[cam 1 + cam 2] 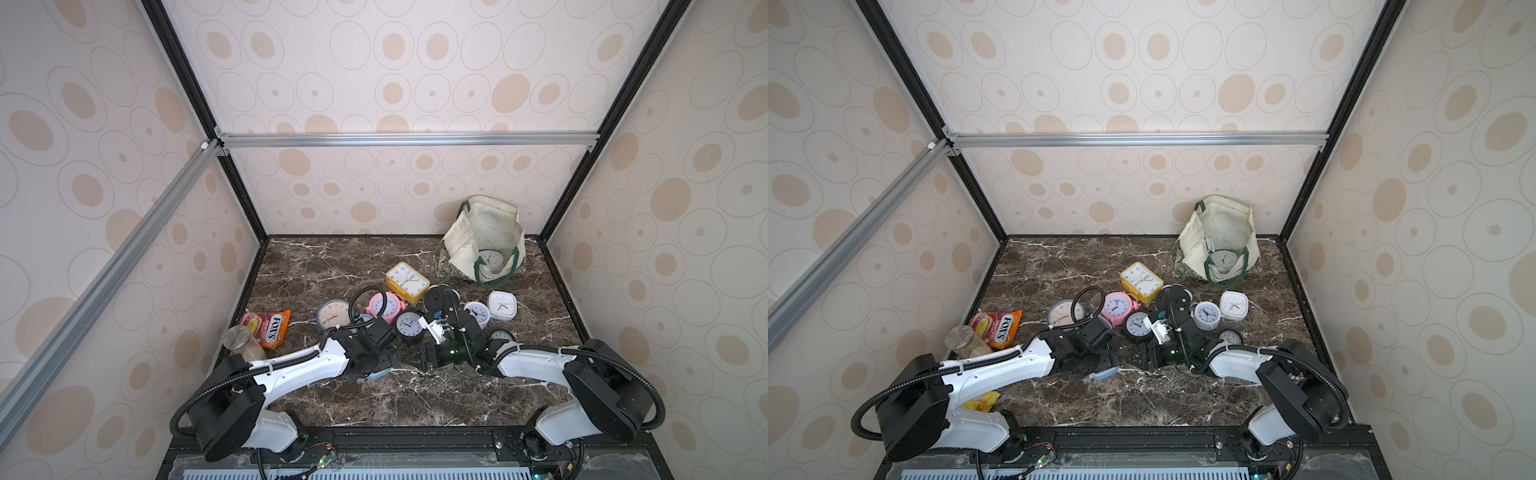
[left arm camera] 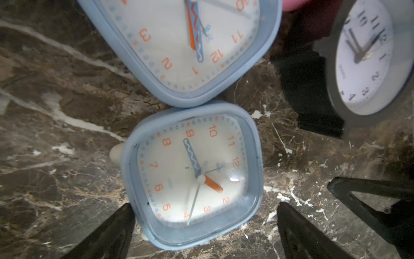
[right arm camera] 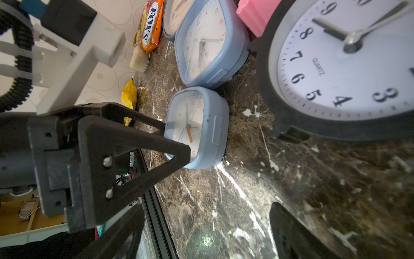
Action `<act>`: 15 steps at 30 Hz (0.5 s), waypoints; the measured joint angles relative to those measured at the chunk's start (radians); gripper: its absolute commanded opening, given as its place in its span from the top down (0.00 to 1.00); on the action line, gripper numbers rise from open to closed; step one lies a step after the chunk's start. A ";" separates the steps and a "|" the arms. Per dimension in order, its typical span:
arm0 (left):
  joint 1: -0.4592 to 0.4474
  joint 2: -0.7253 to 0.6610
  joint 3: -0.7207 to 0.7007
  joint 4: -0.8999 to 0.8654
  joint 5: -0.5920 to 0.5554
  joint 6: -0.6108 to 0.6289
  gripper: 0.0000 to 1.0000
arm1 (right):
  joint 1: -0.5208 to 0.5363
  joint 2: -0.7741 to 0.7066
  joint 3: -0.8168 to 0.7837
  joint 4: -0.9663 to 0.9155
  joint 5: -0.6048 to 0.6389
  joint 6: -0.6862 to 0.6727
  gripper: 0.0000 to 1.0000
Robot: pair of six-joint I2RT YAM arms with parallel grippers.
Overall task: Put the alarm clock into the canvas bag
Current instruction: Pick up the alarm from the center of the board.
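I have the left hand (image 2: 206, 208) spread wide and lowered around the small blue clock (image 2: 192, 175), which lies face up on the desk (image 1: 374, 403), near the front and about midway across. One of its fingers (image 2: 116, 231) sits right at the clock's edge. The opposite one stands clear of the case, so nothing is grasped. Whether that near finger really touches the plastic I cannot say; the wrist view's angle doesn't show it.

The right hand (image 3: 206, 208) is released too. Its jaws are wide apart over bare marble, with nothing between them, and it faces the same clock from the opposite side.

The small blue clock touches a larger blue clock (image 2: 179, 44) of the same rounded-square shape, edge to edge. A black round clock (image 3: 336, 67) stands near both.

Beyond the hands, in a top view, lie a pink clock (image 1: 388, 305), a yellow clock (image 1: 407, 280), a grey round clock (image 1: 332, 316) and a white square clock (image 1: 501, 305).

The canvas bag (image 1: 461, 245) sits in the far right corner of the desk, close to the back wall and well apart from both hands. Its mouth gapes open, and a pale round clock (image 1: 489, 258) rests inside it.

At the desk's left edge I see an orange candy packet (image 1: 272, 328) just beside a glass jar (image 1: 239, 337).
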 measured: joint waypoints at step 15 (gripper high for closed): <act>-0.002 0.154 0.100 -0.052 -0.014 -0.042 0.02 | -0.013 0.000 -0.035 0.031 -0.026 0.006 0.12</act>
